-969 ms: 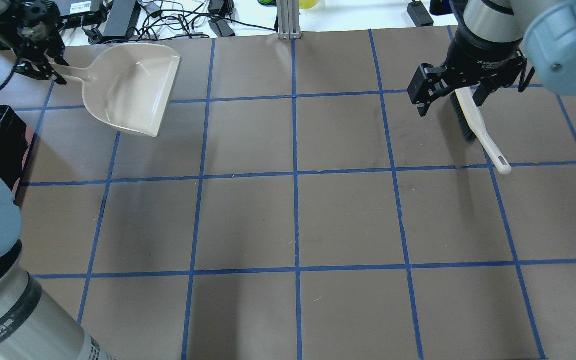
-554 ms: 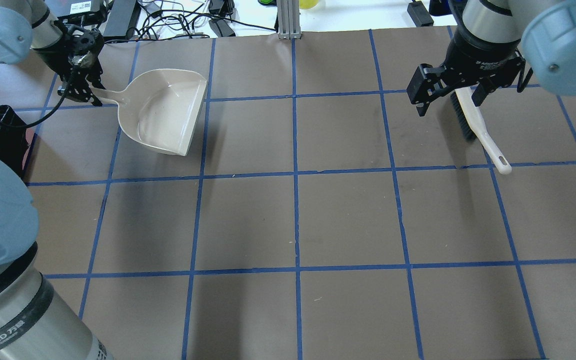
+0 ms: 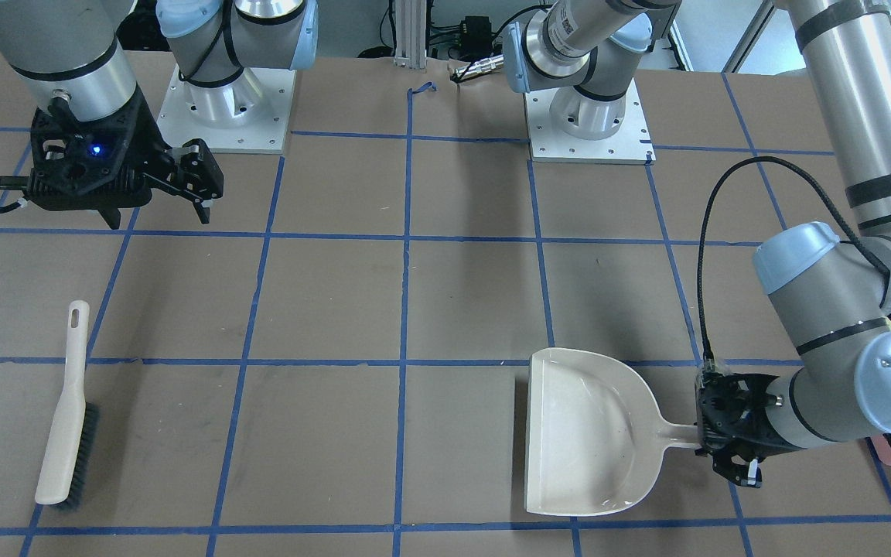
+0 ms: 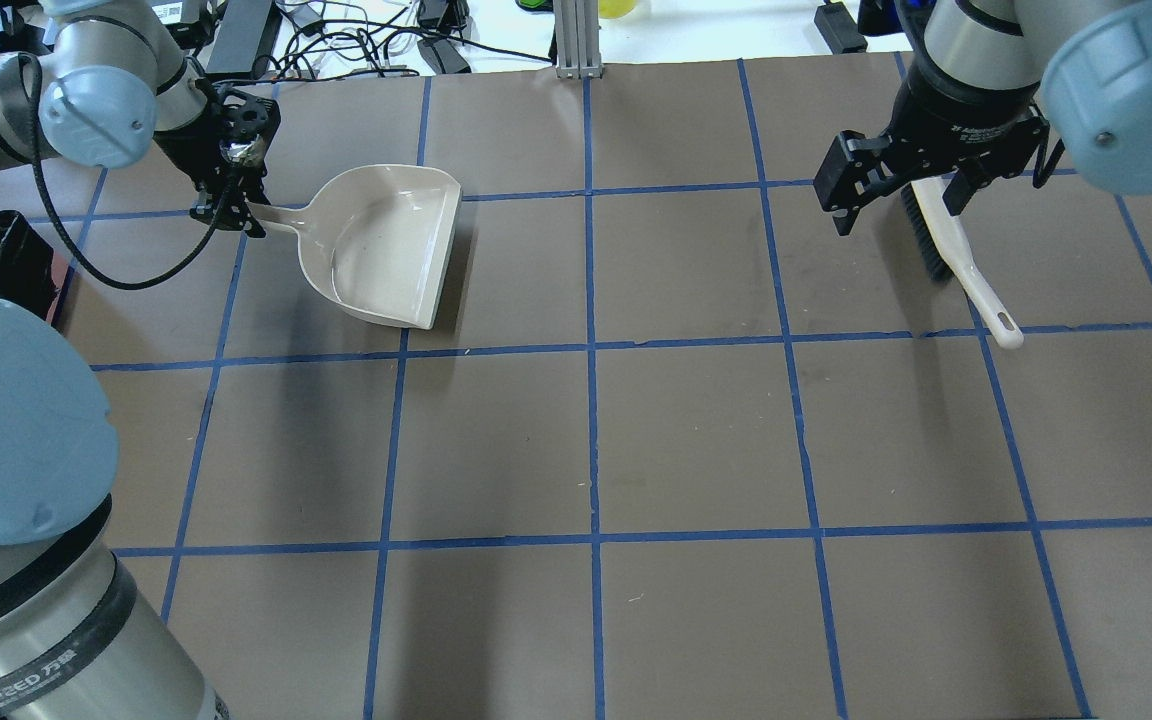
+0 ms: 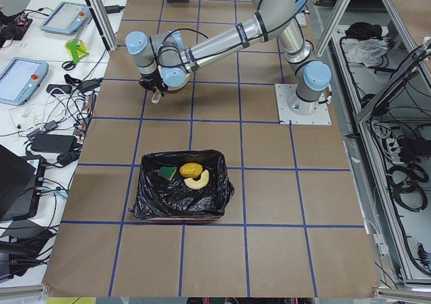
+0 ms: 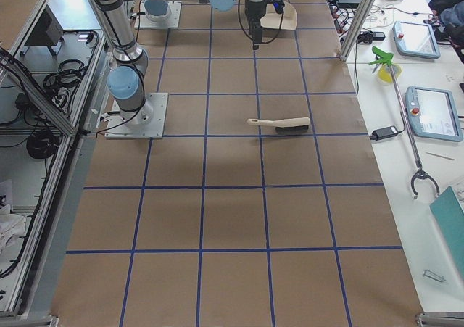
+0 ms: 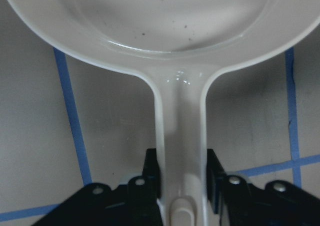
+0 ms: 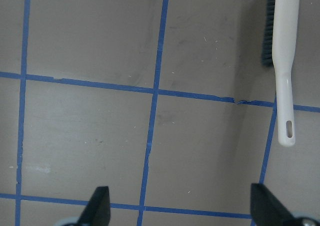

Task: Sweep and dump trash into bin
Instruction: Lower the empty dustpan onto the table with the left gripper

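Black jaws of the left gripper are pinched narrow on the handle of the beige dustpan. The dustpan's long axis runs across the table, with the handle toward the robot's left and the straight open mouth toward the table's middle, angled a little toward the robot. The right gripper hangs with its jaws spread wide and nothing between them, above the table and just beside the brush. The brush lies flat, its bristle head on the far side and its holed handle end nearer the robot. The table is covered in brown paper marked into squares by blue tape. A white bench strewn with cables and power bricks borders its far edge. The bin, pink with a crinkled black liner, stands at the robot's left end of the table, well apart from the dustpan. Only the left side view looks into it and shows the trash inside: a yellow-brown lump, a tan crescent and a sponge, of which mostly the green shows. The overhead view catches only a corner of the bin.
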`<control>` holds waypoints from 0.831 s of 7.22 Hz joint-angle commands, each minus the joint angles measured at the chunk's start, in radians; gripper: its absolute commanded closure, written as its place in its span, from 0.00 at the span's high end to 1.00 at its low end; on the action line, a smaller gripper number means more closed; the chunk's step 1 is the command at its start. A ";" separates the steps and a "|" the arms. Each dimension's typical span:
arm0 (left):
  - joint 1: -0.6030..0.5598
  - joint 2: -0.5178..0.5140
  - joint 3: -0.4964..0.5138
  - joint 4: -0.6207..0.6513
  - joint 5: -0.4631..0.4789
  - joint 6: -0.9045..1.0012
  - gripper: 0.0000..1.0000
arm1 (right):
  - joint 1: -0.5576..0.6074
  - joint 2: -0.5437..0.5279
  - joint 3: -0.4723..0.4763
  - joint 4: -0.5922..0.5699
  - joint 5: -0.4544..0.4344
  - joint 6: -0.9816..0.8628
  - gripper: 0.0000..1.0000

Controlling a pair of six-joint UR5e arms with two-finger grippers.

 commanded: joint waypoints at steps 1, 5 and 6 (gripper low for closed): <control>0.002 -0.007 -0.029 0.035 0.000 -0.004 0.02 | 0.000 0.000 0.000 -0.003 0.002 0.001 1.00; 0.004 0.006 -0.046 0.039 0.003 -0.056 1.00 | 0.000 0.000 0.000 -0.006 0.002 0.003 1.00; 0.004 0.023 -0.029 0.032 0.033 -0.059 1.00 | 0.000 0.000 0.000 -0.006 0.002 0.003 1.00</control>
